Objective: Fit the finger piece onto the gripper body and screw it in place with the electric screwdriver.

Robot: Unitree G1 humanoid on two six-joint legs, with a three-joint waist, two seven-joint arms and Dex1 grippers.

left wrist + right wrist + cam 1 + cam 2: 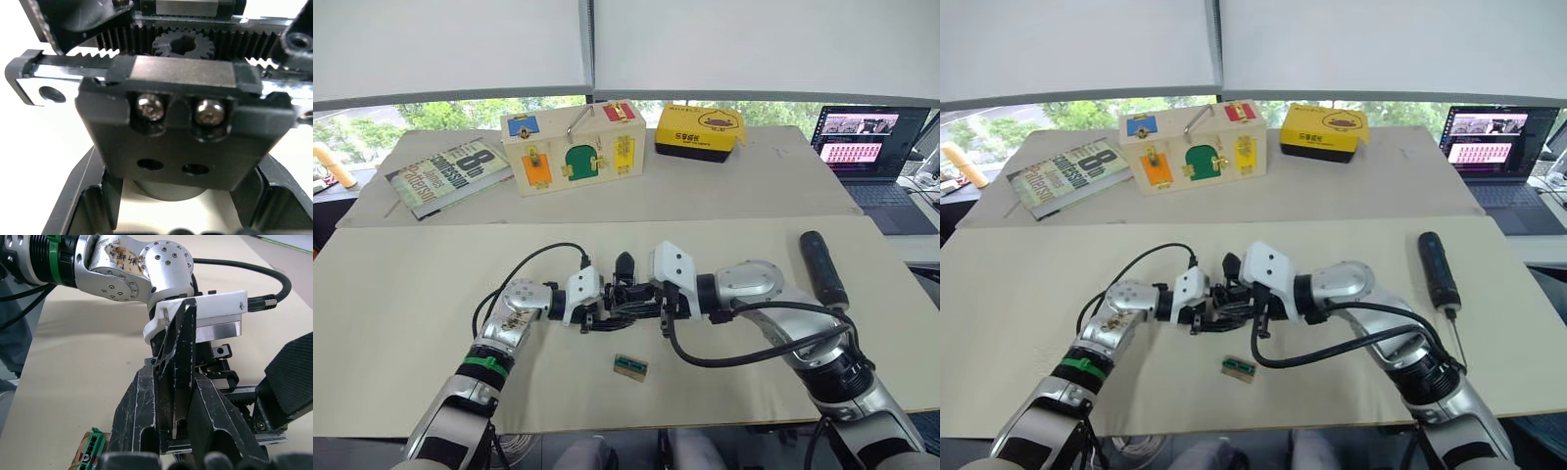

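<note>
While claws (625,304) meet, book (450,176) cover reads "8th Confession"

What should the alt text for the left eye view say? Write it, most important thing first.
Both robot grippers, left gripper and right gripper, meet at mid-table around the black gripper body. The electric screwdriver lies apart to the right, and a small green-and-tan rectangle lies nearer the camera.
</note>
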